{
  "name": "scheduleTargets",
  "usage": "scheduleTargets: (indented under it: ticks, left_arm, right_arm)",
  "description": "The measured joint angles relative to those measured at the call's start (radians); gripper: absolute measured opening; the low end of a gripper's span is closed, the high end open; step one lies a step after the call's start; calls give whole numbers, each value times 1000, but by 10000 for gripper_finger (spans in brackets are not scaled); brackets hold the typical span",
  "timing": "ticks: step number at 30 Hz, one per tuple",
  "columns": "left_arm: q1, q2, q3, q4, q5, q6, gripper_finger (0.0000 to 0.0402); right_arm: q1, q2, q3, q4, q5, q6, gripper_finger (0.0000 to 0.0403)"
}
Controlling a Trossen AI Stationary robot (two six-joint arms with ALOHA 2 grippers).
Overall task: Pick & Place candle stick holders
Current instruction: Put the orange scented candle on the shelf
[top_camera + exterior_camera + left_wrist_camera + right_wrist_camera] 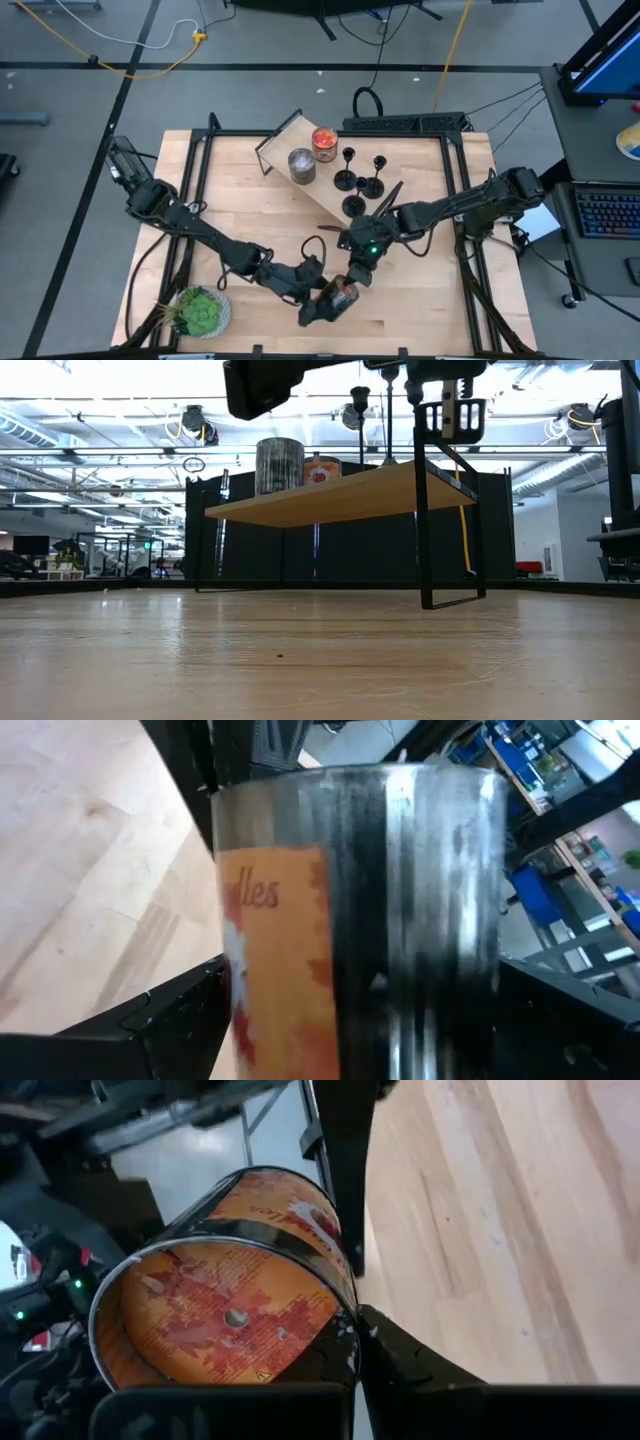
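Three matte-black candle stick holders (pixel 347 170), (pixel 377 178), (pixel 354 205) stand on their round bases on a small wooden shelf (pixel 285 140) at the table's far middle. No gripper touches them. My left gripper (pixel 325 305) and my right gripper (pixel 356 272) meet near the table's near middle. Both are around a round jar with an orange label (pixel 343 293), which fills the left wrist view (pixel 360 920). In the right wrist view its round end (pixel 230 1310) faces the camera. My left gripper is open around the jar's side wall (pixel 235 1010) with its two fingers (pixel 170 1030), one on each side. The jar is lifted clear of the table. My right gripper comes at the jar from its end, its fingers lying along the jar. One finger (pixel 420 1370) lies against the rim (pixel 352 1325); the jar hides the other side.
A grey cylindrical jar (pixel 301 165) and a jar with an orange-red top (pixel 324 143) stand on the shelf beside the holders. A potted green plant (pixel 200 312) sits at the near left corner. Bare wooden table top lies to the left and right.
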Motion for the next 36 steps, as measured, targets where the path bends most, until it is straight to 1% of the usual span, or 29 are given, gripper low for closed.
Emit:
scheduleTargets:
  ticks: [8, 17, 23, 26, 30, 33, 36]
  left_arm:
    - [29, 0, 0, 1, 3, 26, 400]
    - [25, 0, 0, 4, -66, 46, 400]
    - [27, 0, 0, 3, -65, 49, 399]
    - [34, 0, 0, 2, -52, 48, 399]
    - [49, -1, 0, 0, 5, 29, 399]
    - [60, -1, 0, -9, 21, 3, 384]
    - [66, -2, 1, -25, 25, -15, 349]
  right_arm:
    - [-7, 17, 0, 26, 5, 15, 0]
    - [-21, 28, 0, 38, -1, -6, 0]
    - [-31, 28, 0, 39, -19, -9, 0]
    - [-34, 28, 0, 55, -22, -9, 0]
    - [-34, 28, 0, 77, -21, -9, 0]
    - [-39, 28, 0, 74, -19, -9, 0]
    - [-42, 28, 0, 78, -15, -9, 0]
